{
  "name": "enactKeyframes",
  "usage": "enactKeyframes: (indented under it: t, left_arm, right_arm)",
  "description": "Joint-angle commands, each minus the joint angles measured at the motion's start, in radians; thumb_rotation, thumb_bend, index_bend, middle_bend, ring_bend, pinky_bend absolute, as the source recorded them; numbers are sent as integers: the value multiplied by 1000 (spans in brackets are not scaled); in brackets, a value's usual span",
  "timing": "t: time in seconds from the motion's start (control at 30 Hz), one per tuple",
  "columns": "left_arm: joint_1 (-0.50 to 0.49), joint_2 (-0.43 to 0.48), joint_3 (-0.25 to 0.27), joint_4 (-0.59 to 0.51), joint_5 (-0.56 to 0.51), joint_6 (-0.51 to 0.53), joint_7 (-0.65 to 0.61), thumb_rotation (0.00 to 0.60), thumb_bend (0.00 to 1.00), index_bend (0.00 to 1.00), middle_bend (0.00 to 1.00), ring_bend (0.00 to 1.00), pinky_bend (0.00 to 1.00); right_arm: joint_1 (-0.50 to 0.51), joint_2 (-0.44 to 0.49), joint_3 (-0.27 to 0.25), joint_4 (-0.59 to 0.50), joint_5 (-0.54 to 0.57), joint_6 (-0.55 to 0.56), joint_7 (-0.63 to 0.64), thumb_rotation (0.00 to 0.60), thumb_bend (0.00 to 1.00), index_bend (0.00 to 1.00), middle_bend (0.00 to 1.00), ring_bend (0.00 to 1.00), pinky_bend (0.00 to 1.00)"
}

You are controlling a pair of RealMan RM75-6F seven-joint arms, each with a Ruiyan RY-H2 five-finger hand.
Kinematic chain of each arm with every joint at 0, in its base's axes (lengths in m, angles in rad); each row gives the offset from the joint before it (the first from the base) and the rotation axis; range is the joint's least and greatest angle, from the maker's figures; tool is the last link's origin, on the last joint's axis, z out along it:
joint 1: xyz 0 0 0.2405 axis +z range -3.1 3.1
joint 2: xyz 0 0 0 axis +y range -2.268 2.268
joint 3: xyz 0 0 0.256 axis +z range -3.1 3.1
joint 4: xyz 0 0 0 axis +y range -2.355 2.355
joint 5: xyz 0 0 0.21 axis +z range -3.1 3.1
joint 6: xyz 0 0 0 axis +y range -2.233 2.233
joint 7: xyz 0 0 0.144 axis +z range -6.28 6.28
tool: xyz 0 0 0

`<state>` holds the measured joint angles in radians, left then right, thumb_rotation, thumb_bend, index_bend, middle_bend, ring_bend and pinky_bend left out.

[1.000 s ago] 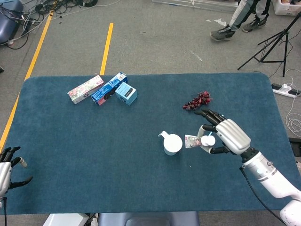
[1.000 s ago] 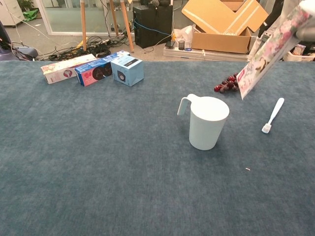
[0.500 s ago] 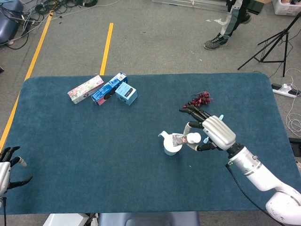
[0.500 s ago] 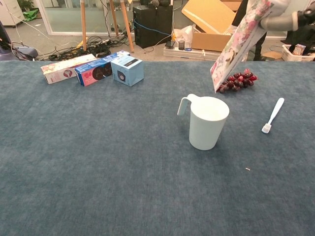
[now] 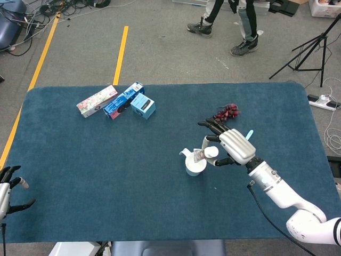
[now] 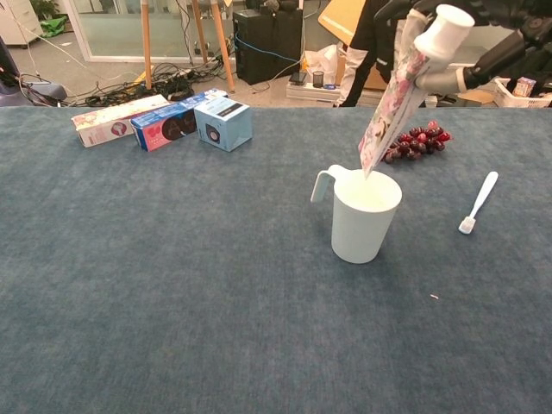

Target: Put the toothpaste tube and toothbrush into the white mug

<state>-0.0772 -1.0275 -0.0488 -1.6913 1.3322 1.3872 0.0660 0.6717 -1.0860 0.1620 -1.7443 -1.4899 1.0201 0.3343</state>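
The white mug (image 6: pixel 362 216) (image 5: pixel 195 163) stands upright at mid-table, handle to the left. My right hand (image 5: pixel 230 146) (image 6: pixel 483 34) holds the flowery toothpaste tube (image 6: pixel 386 116) (image 5: pixel 201 155) by its white cap end, tilted, with its flat tail at the mug's mouth, just over the rim. The white toothbrush (image 6: pixel 478 201) lies flat on the cloth right of the mug; in the head view only its tip (image 5: pixel 249 133) shows past the hand. My left hand (image 5: pixel 8 186) hangs at the table's near left edge, fingers apart and holding nothing.
A bunch of dark red grapes (image 5: pixel 226 113) (image 6: pixel 416 142) lies behind the mug. Three small boxes, flowery (image 5: pixel 96 101), dark blue (image 5: pixel 122 100) and light blue (image 5: pixel 143 105), sit at the far left. The blue cloth table (image 5: pixel 106 176) ends close to my left hand.
My right hand has carried the tube leftward from beside the mug until its tail reaches the mug's mouth. The tube now stands steeper. My left hand has barely moved.
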Motion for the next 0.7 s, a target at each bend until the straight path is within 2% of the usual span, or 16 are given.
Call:
enactKeyframes:
  t: [0.03,0.7]
  left_arm:
    - [0,0,0,0,0,0,1,600,0,510,166,104,235]
    - [2,4,-1,-1,-1,2,-6,600,0,510,166,105,236]
  right_arm:
    - [4,-17,-5,16,5,-9,-11,600,266,654,140,0,150]
    - [26,-81,-25,68,6,-55,-2,600,266,654,140,0,150]
